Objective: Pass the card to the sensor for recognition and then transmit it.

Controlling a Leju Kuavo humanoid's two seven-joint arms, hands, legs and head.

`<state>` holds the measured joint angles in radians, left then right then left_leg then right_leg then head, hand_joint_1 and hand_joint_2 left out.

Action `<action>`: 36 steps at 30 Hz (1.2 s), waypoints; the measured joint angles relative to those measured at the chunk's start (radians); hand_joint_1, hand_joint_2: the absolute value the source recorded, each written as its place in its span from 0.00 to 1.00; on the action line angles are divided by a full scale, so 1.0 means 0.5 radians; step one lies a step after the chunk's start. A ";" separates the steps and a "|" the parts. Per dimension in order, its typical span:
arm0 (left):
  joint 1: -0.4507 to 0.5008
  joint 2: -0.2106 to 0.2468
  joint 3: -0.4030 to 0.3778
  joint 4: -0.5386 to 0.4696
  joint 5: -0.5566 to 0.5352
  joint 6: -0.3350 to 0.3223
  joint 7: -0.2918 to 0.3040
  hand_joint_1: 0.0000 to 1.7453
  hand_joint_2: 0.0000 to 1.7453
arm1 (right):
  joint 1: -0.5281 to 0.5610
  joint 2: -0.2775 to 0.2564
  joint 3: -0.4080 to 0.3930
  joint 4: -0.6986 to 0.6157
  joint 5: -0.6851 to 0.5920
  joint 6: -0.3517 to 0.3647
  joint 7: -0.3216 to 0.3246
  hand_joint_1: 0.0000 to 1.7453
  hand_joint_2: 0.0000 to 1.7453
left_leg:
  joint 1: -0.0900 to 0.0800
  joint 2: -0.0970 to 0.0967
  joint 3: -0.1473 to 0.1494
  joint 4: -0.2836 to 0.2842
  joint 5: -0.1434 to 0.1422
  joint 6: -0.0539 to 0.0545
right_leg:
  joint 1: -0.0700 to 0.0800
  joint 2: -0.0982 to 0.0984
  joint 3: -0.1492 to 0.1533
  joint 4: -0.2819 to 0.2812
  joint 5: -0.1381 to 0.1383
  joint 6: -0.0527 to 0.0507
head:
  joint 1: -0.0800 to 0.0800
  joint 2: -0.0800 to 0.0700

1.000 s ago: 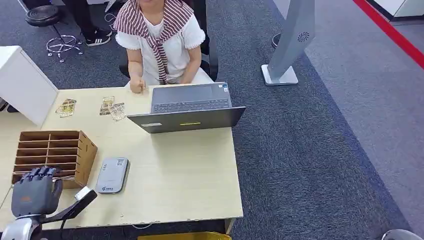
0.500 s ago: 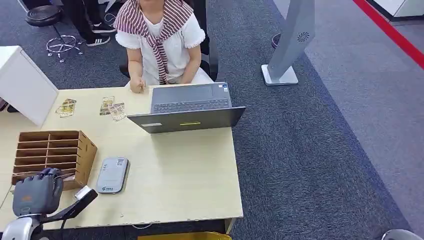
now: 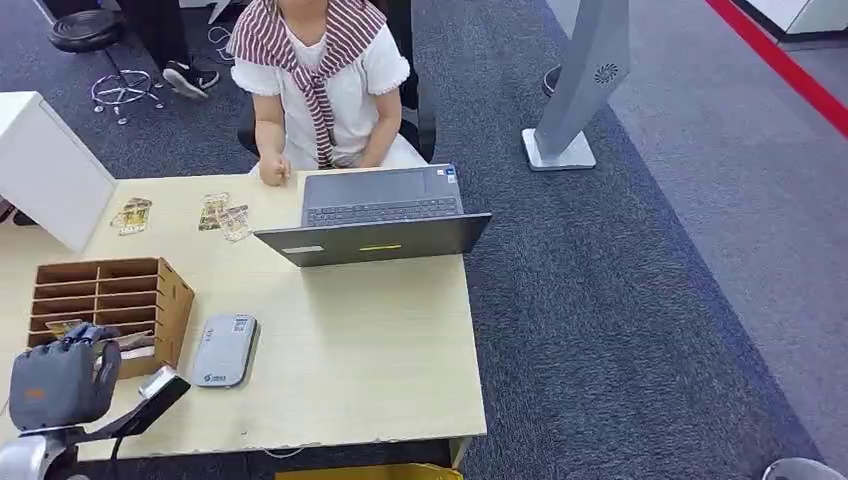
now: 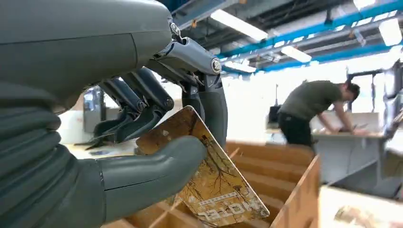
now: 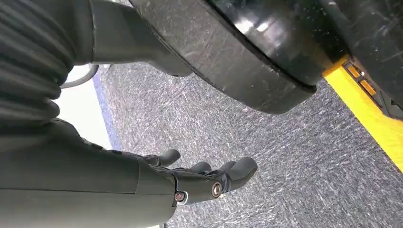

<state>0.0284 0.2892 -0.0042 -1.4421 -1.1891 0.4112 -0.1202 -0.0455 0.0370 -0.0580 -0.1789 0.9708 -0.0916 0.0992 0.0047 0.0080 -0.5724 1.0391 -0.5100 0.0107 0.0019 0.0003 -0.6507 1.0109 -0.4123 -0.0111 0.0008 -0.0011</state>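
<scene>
Left hand [image 3: 58,382]: shifted slightly left since a second ago, now lifting a gold hotel card [image 4: 205,176], pinched between thumb and fingers [image 4: 142,102], above the wooden slotted organiser [image 3: 110,305]. Right hand [image 5: 199,180]: hanging, fingers loosely extended, empty. Card reader [image 3: 225,349]: beside organiser.

sensor [image 3: 225,350] right of organizer [image 3: 110,310] | laptop [image 3: 380,215] behind (person's [image 3: 325,80] side)

card [image 4: 204,175] lettering blurred, person's [image 3: 325,75] head cut off
</scene>
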 joint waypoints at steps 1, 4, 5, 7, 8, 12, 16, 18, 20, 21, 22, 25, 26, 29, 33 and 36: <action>0.020 0.001 0.000 -0.060 0.000 -0.008 -0.007 1.00 1.00 | 0.002 -0.001 -0.001 0.001 -0.002 -0.002 0.000 0.00 1.00 | 0.000 0.000 0.000 0.000 0.000 0.000 | 0.000 0.000 0.000 0.000 0.000 0.000 | 0.000 0.000; 0.099 0.002 0.000 -0.246 0.003 -0.008 -0.026 1.00 1.00 | 0.006 -0.002 -0.002 0.001 -0.002 -0.002 -0.001 0.00 1.00 | 0.000 0.000 0.000 0.000 0.000 0.000 | 0.000 0.000 0.000 0.000 0.000 0.000 | 0.000 0.000; 0.118 0.002 -0.001 -0.308 0.002 -0.009 -0.035 1.00 1.00 | 0.006 -0.002 -0.003 0.001 -0.002 -0.002 -0.002 0.00 1.00 | 0.000 0.000 0.000 0.000 0.000 0.000 | 0.000 0.000 0.000 -0.001 0.000 0.000 | 0.001 0.000; 0.165 0.004 -0.003 -0.409 0.003 -0.005 -0.042 1.00 1.00 | 0.007 -0.002 -0.005 0.001 -0.001 -0.002 -0.002 0.00 1.00 | 0.000 0.000 0.000 0.000 -0.001 0.000 | 0.000 0.000 0.000 -0.001 0.000 0.000 | -0.001 -0.001; 0.181 0.004 -0.004 -0.447 0.003 -0.002 -0.052 1.00 1.00 | 0.009 -0.003 -0.006 0.000 -0.001 -0.001 -0.002 0.00 1.00 | 0.000 0.000 0.000 0.000 0.000 0.000 | 0.000 0.000 0.000 -0.001 0.000 0.000 | 0.001 0.000; 0.224 0.005 -0.008 -0.551 0.005 0.000 -0.060 1.00 1.00 | 0.010 -0.003 -0.010 0.001 0.001 -0.001 -0.003 0.00 1.00 | 0.000 0.000 0.000 0.000 0.000 0.000 | 0.000 -0.001 0.000 0.000 0.000 0.000 | 0.000 -0.001; 0.228 0.017 -0.016 -0.644 0.021 0.003 -0.079 1.00 1.00 | 0.011 -0.003 -0.011 0.000 0.024 0.005 -0.008 0.00 1.00 | 0.000 0.000 0.001 0.000 0.000 0.000 | 0.000 -0.001 0.000 0.000 0.000 0.000 | 0.001 -0.001; 0.170 0.021 -0.026 -0.647 0.011 -0.015 -0.072 1.00 1.00 | 0.009 -0.004 -0.011 0.000 0.058 0.017 -0.007 0.00 1.00 | 0.000 -0.002 0.001 0.001 0.001 0.000 | 0.001 -0.002 0.000 0.000 0.000 0.000 | 0.000 -0.001; 0.072 0.022 -0.033 -0.629 0.010 -0.039 -0.053 1.00 1.00 | 0.005 -0.004 -0.011 0.000 0.073 0.023 -0.007 0.00 1.00 | 0.000 -0.004 0.000 0.000 0.003 -0.001 | 0.000 -0.004 0.001 0.000 0.002 -0.002 | 0.000 -0.001; 0.027 0.028 -0.040 -0.617 0.009 -0.048 -0.051 1.00 1.00 | 0.002 -0.003 -0.011 0.000 0.076 0.025 -0.007 0.00 1.00 | 0.000 -0.003 0.000 0.000 0.003 -0.001 | 0.000 -0.004 0.001 0.000 0.003 -0.001 | 0.001 -0.001; 0.008 0.032 -0.042 -0.611 0.008 -0.049 -0.047 1.00 1.00 | 0.001 -0.003 -0.011 0.000 0.076 0.026 -0.007 0.00 1.00 | 0.000 -0.001 0.001 0.000 0.003 -0.002 | 0.000 -0.003 0.001 0.000 0.003 -0.002 | -0.001 -0.001; -0.041 0.033 -0.054 -0.586 0.005 -0.050 -0.040 1.00 1.00 | 0.002 -0.004 -0.011 0.000 0.076 0.028 -0.007 0.00 1.00 | 0.000 0.002 0.002 0.000 0.003 -0.002 | 0.000 -0.001 0.001 0.000 0.004 -0.003 | 0.000 -0.001; -0.044 0.033 -0.056 -0.581 0.005 -0.050 -0.040 1.00 1.00 | 0.001 -0.004 -0.011 0.000 0.076 0.028 -0.007 0.00 1.00 | 0.000 0.002 0.002 0.000 0.003 -0.002 | 0.000 -0.001 0.000 0.000 0.004 -0.003 | 0.000 -0.001; -0.053 0.033 -0.058 -0.574 0.001 -0.050 -0.040 1.00 1.00 | 0.001 -0.004 -0.011 0.000 0.079 0.029 -0.008 0.00 1.00 | 0.000 0.001 0.001 0.000 0.003 -0.001 | 0.000 -0.001 0.000 0.000 0.004 -0.003 | 0.000 0.000; -0.258 0.033 -0.090 -0.447 -0.102 -0.088 0.009 1.00 1.00 | -0.012 -0.004 0.002 -0.001 0.133 0.070 -0.013 0.00 1.00 | -0.001 -0.008 -0.004 0.001 0.008 0.002 | 0.003 -0.010 -0.002 -0.001 0.004 -0.001 | 0.000 0.000; -0.560 0.028 -0.149 -0.216 -0.164 -0.098 0.021 1.00 1.00 | -0.051 -0.003 0.021 -0.005 0.168 0.111 0.002 0.00 1.00 | -0.002 -0.011 -0.007 0.002 0.015 0.002 | 0.002 -0.014 -0.005 -0.002 0.012 0.001 | -0.001 0.000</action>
<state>-0.2517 0.3033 -0.0786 -1.5501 -1.2711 0.3620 -0.1095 -0.0712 0.0355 -0.0473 -0.1816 1.0548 -0.0362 0.1003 0.0036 0.0023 -0.5760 1.0400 -0.5024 0.0119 0.0029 -0.0066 -0.6532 1.0101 -0.4065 -0.0107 0.0004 -0.0011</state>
